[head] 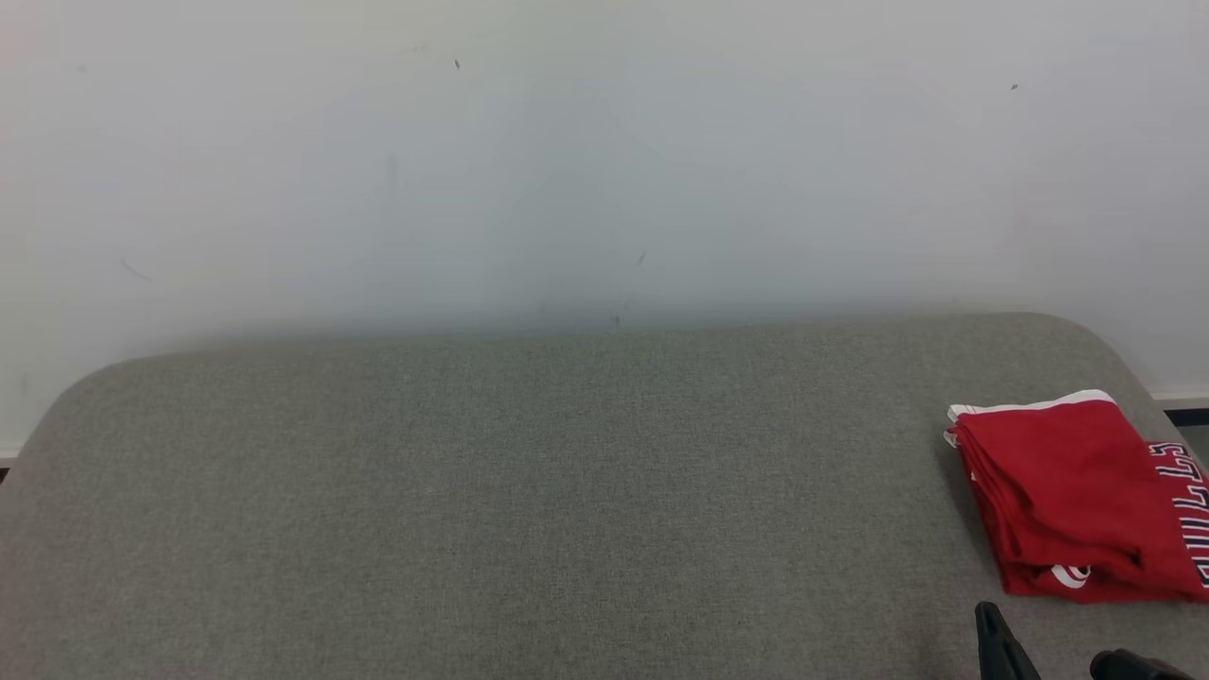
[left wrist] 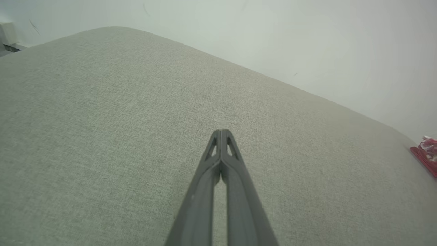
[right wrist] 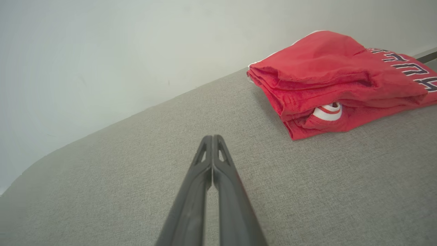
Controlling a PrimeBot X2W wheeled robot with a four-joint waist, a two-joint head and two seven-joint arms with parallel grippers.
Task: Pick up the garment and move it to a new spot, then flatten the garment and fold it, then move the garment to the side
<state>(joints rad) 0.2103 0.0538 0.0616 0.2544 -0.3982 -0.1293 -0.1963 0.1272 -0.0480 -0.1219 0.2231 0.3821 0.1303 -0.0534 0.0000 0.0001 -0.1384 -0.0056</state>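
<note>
Jaws pressed together and empty on my left gripper [left wrist: 222,131] and right gripper [right wrist: 212,136], I should retreat without brushing the folded red jersey [head: 1067,491] (apparently finished) at the right end of the grey cushion [head: 472,519].

The head camera looks forward and down from above and well back, taking in the wide grey woven-fabric surface with rounded far corners [head: 529,491] across the lower half and the plain white wall [head: 567,170] above. The folded red cloth garment with white trim and dark lettering [head: 1067,491] sits at the right edge of that frame, with the right gripper [head: 996,637] at the bottom right.

The left wrist camera sits low and close over the surface [left wrist: 102,136], tilted, facing along the left gripper [left wrist: 222,133] toward the wall [left wrist: 324,44]. The garment [left wrist: 426,153] is a sliver at the right edge.

The right wrist camera is equally low behind the right gripper [right wrist: 212,138], with the surface [right wrist: 324,191] below. Here the garment [right wrist: 338,82] is near, at the upper right, and the wall [right wrist: 102,61] is behind.

All three views share surface, wall and garment.
</note>
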